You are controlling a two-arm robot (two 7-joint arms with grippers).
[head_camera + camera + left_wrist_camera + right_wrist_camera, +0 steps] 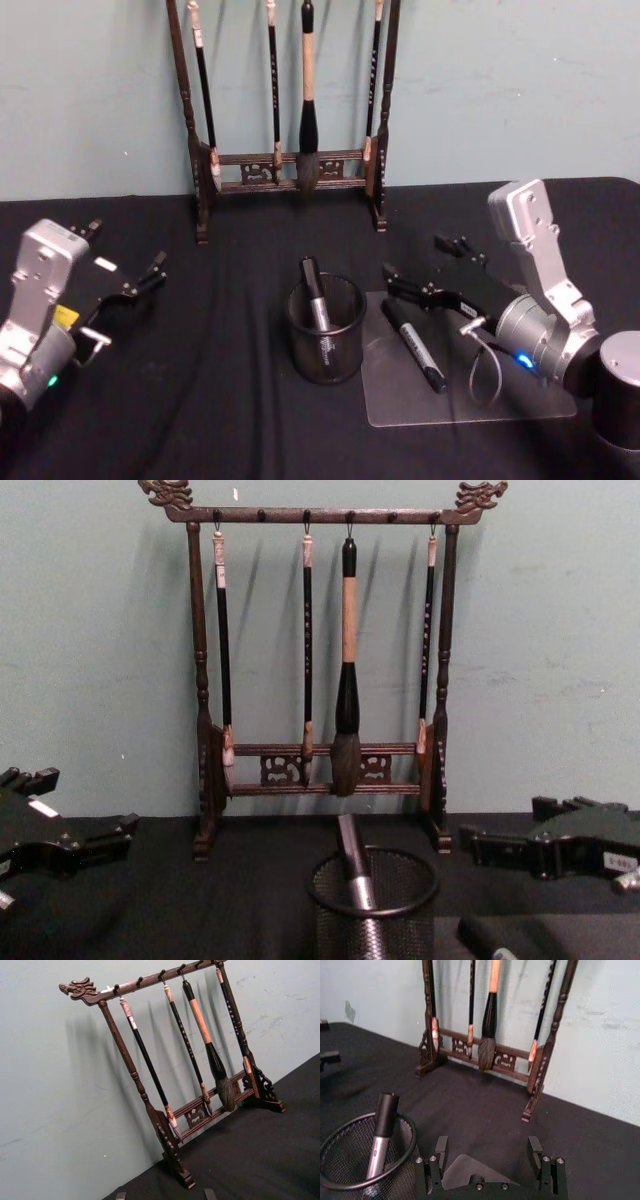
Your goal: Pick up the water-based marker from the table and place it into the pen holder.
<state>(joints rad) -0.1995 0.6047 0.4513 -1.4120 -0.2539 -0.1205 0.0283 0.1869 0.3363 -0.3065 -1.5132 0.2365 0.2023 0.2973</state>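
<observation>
Head view showing table (220,400), brush rack (250,158) standing at its far edge, right gripper (418,258) hovering open by clear mat (500,400), left gripper (128,248) hanging open near left edge, pen holder (345,355) standing mid-table holding one marker (317,300), second marker (412,345) lying on mat.

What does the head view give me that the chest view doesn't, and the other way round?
Head view: the clear mat on the table to the right of the pen holder, with a marker lying on it in full sight. Chest view: the brush rack's top bar, with its carved dragon ends and hooks. Shared: the pen holder with another marker leaning inside it, the hanging brushes, and the left pincer and right pincer, both open, on either side of the holder.
</observation>
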